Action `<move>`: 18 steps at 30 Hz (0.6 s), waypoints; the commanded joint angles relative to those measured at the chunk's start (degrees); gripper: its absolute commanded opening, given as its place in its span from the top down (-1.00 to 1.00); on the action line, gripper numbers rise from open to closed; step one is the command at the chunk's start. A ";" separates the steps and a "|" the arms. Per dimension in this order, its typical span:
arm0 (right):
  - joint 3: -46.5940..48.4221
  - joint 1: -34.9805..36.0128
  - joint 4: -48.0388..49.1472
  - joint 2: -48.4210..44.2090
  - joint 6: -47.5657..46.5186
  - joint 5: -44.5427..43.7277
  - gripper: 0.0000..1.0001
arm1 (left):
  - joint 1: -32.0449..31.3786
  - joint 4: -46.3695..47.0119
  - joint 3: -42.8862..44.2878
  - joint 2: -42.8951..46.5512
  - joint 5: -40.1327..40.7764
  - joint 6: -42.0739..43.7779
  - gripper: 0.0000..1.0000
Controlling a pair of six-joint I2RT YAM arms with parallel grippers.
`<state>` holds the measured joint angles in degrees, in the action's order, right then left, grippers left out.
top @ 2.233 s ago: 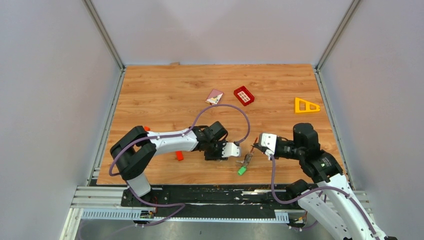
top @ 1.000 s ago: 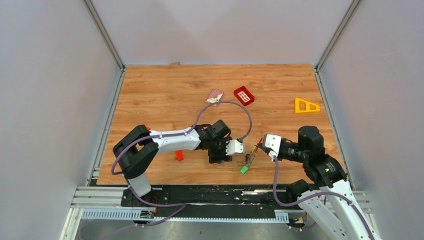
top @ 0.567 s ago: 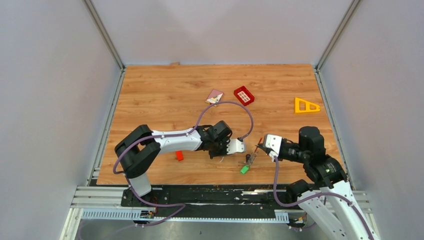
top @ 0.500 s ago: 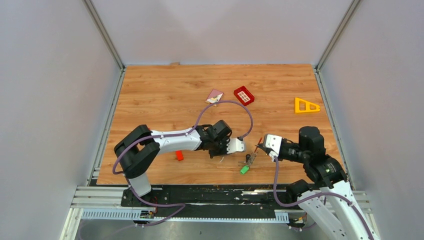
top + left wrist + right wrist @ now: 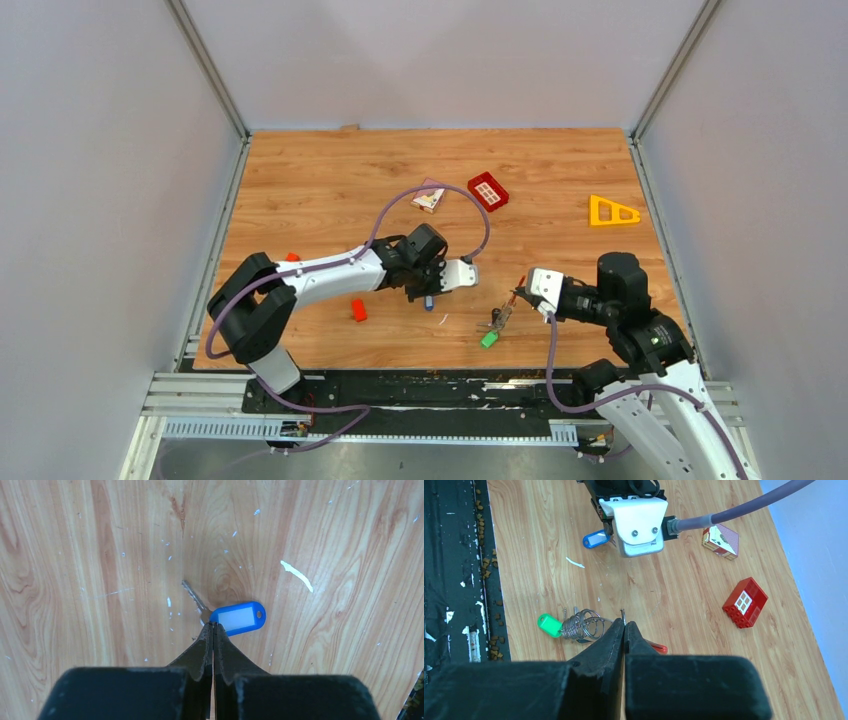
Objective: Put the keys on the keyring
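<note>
left gripper [image 5: 213,626]: it has gone from wide to fully closed within the last second. Its tips now meet on the neck of the blue key [image 5: 237,617], where the blade joins the plastic head.
left arm: it has risen a little and is still beside the keyring [image 5: 583,625], a short gap away.
right gripper [image 5: 624,625]: unchanged and closed on the keyring. The wire coil sticks out one side of the fingers and the glossy red piece [image 5: 657,648] out the other.
green key [image 5: 549,625]: it hangs in the air, its head at the far end of the coil.
meaning: the blue key looks freshly grasped. Carrying it across and threading it are still to come.
hard to tell: whether the blue key is lifted or still flat on the wood.
hidden: the middle of the keyring, which is covered by the right gripper's fingers.
partly seen: a black key, beside the coil.
</note>
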<state>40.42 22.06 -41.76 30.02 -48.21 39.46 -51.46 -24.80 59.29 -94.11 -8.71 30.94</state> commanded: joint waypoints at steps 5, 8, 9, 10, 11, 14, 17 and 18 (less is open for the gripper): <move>1.31 -0.18 1.93 0.55 -0.83 0.93 1.00 | -0.09 -0.96 -0.75 -2.67 0.21 3.49 0.88; 1.24 -0.18 1.85 0.72 -0.89 0.88 1.00 | 0.12 -1.21 -1.05 -3.46 0.06 3.96 0.79; 1.16 -0.23 1.90 0.74 -0.91 0.93 1.00 | 0.18 -1.47 -1.02 -3.61 -0.12 4.01 0.77; 1.08 -0.23 1.93 0.74 -0.90 0.84 1.00 | 0.28 -1.69 -1.08 -3.63 -0.33 4.14 0.74; 0.99 -0.20 2.02 0.70 -0.88 0.80 1.00 | 0.37 -2.00 -1.17 -3.59 -0.54 4.17 0.71; 0.86 -0.19 2.16 0.65 -0.90 0.79 1.00 | 0.70 -2.36 -1.76 -2.64 -0.61 4.53 0.58; 0.80 -0.20 2.14 0.65 -0.88 0.82 1.00 | 1.28 -2.35 -2.52 -1.12 -0.60 4.70 0.40; 0.72 -0.18 2.19 0.65 -0.92 0.80 1.00 | 1.46 -2.32 -2.77 -0.60 -0.54 4.74 0.35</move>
<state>40.42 22.04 -41.76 30.81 -48.34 39.48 -50.83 -26.33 57.82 -97.80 -8.47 34.68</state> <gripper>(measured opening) 0.016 0.287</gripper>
